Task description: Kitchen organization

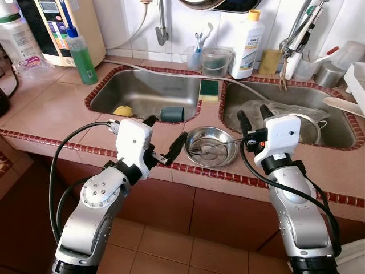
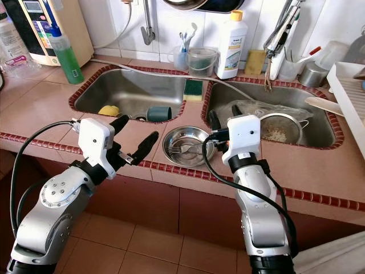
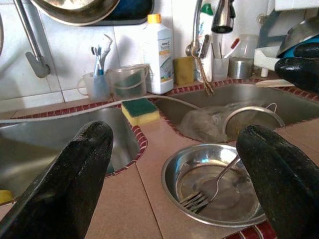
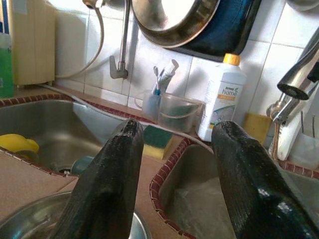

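The bowl (image 1: 212, 146) with a fork (image 1: 206, 149) in it sits on the counter edge between my two empty, spread grippers, nearer my right gripper (image 1: 251, 116) than my left gripper (image 1: 165, 140).

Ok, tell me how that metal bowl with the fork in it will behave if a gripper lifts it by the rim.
The metal bowl looks thin and shiny, so it is probably light but slippery between the black fingers. The fork lies loose inside with its handle on the rim, so it will likely slide or rattle if the bowl tilts. The bowl sits near the counter edge; a push could tip it off.
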Motion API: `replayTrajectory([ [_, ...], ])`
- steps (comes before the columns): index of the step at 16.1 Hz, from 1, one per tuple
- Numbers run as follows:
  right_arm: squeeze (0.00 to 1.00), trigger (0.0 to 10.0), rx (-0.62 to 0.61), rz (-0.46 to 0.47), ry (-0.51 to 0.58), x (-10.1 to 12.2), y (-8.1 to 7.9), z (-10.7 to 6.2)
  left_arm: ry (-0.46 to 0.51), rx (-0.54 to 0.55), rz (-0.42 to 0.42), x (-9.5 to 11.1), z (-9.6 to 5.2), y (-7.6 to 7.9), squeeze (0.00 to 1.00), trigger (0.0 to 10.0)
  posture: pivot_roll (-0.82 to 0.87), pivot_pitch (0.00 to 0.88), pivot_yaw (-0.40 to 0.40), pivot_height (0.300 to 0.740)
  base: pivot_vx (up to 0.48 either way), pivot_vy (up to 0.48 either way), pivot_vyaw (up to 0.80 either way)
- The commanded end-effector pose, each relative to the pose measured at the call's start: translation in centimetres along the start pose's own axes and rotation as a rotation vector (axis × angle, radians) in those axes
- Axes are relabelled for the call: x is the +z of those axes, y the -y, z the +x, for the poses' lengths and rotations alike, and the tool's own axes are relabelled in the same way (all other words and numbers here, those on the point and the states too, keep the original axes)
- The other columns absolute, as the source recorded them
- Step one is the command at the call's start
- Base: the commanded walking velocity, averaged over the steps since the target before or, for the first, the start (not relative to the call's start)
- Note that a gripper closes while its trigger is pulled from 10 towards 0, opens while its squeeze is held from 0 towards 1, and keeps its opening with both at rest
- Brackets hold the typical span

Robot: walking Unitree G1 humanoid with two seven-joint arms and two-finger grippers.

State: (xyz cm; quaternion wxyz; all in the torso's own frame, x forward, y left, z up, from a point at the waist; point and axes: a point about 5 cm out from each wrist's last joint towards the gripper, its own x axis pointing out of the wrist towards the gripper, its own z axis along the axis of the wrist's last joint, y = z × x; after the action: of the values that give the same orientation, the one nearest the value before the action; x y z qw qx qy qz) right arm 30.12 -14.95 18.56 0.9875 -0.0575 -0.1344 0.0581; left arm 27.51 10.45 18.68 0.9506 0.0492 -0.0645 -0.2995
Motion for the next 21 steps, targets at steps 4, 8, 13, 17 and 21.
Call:
replayTrajectory([
  [4, 0.00, 10.0, -0.222, 0.149, -0.249, -5.0, 2.6, -0.9, -0.158, -0.140, 0.030, -2.0, 0.3, 2.9, 0.00, 10.0, -0.08, 0.054, 0.036, 0.740, 0.000, 0.000, 0.00],
  [8, 0.00, 10.0, -0.215, 0.149, -0.241, -4.8, 2.5, -0.6, -0.149, -0.083, 0.041, -1.6, 0.6, 1.8, 0.00, 10.0, -0.08, 0.051, 0.032, 0.740, 0.000, 0.000, 0.00],
  [13, 1.00, 10.0, -0.182, 0.195, -0.220, -4.7, 2.5, -0.4, -0.123, -0.033, 0.081, -1.1, 0.9, 0.3, 0.00, 10.0, -0.08, 0.065, 0.021, 0.740, 0.000, 0.000, 0.00],
  [17, 1.00, 10.0, -0.150, 0.272, -0.167, -3.9, 3.7, 0.3, -0.085, -0.035, 0.128, 0.0, 1.7, -0.5, 0.00, 10.0, -0.08, 0.073, 0.013, 0.740, 0.000, 0.000, 0.00],
  [21, 1.00, 10.0, -0.219, 0.353, -0.186, -4.5, 5.3, 0.1, -0.066, -0.107, 0.115, 0.3, 1.8, 1.1, 0.00, 10.0, -0.09, 0.078, 0.005, 0.740, 0.000, 0.000, 0.00],
])
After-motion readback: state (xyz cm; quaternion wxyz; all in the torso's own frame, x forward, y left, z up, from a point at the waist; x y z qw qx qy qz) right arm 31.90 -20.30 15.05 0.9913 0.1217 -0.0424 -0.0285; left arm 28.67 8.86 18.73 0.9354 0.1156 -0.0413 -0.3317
